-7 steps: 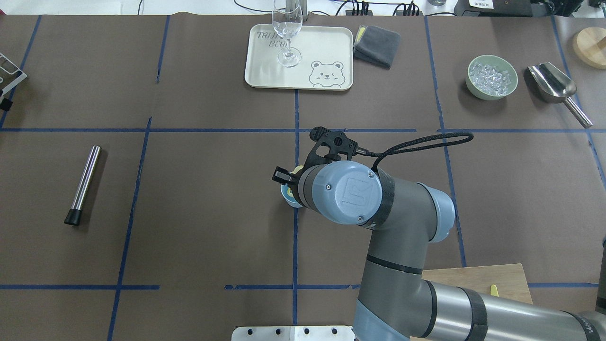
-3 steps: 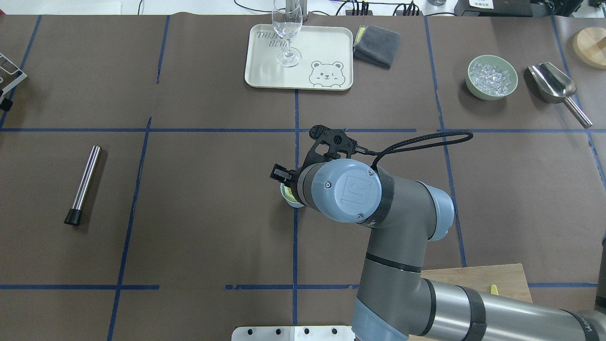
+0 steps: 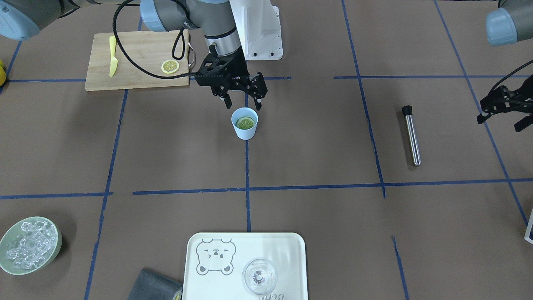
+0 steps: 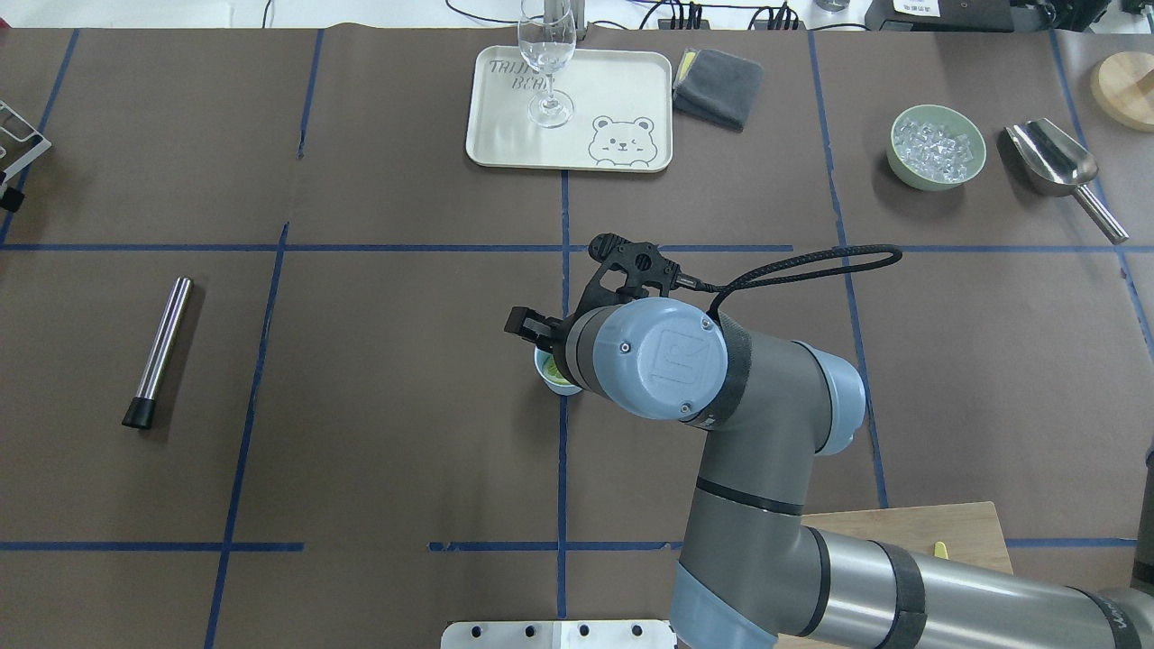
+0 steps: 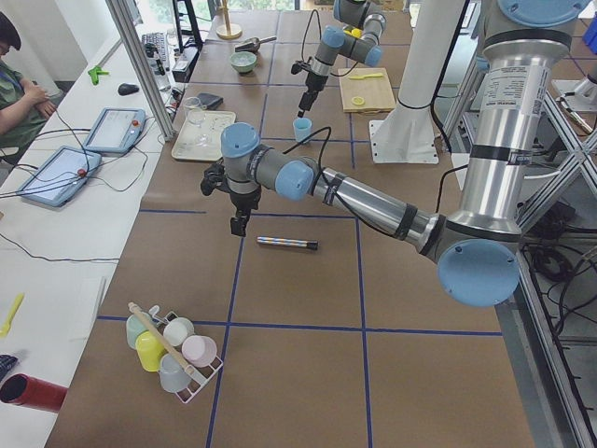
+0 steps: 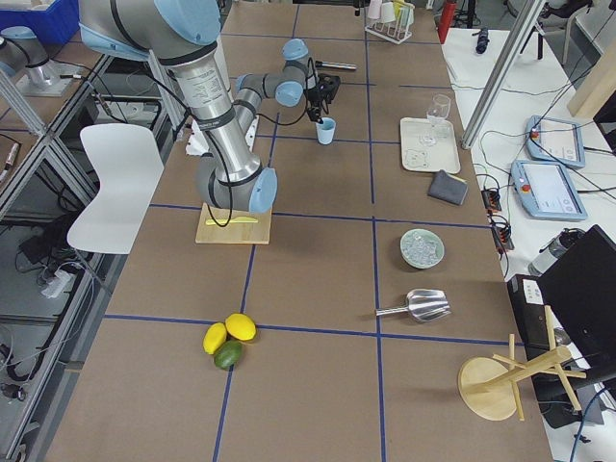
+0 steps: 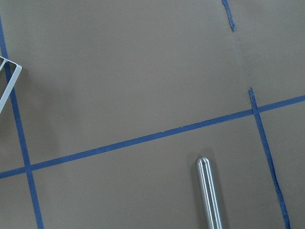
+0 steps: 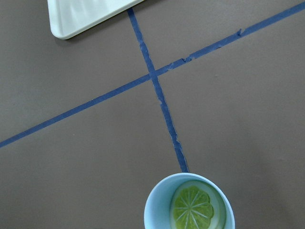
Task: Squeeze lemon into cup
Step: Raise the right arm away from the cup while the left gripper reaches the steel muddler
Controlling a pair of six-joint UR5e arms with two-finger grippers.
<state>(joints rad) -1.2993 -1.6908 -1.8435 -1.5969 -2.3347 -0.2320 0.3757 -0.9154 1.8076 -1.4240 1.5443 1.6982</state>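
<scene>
The light-blue cup [image 3: 245, 129] stands at the table's middle on a blue tape line. A lemon slice [image 3: 245, 122] lies flat inside it, and the right wrist view shows the same lemon slice [image 8: 192, 208] in the cup [image 8: 151, 214]. My right gripper [image 3: 243, 104] hangs just above the cup's mouth, open and holding nothing. In the overhead view the right wrist hides most of the cup [image 4: 544, 371]. My left gripper [image 3: 499, 121] hovers far off at the table's side, open and empty, beyond a steel rod [image 3: 411, 135].
A cutting board [image 3: 137, 46] near the robot's base carries a second lemon slice [image 3: 170, 66] and a yellow knife [image 3: 112, 55]. A tray [image 3: 283, 250] with a clear glass [image 3: 259, 276], a grey cloth [image 3: 154, 287] and a bowl of ice [image 3: 29, 246] line the far edge.
The lemon slice left the right gripper's fingers and dropped into the cup. The right gripper opened wider and stayed almost in place.
</scene>
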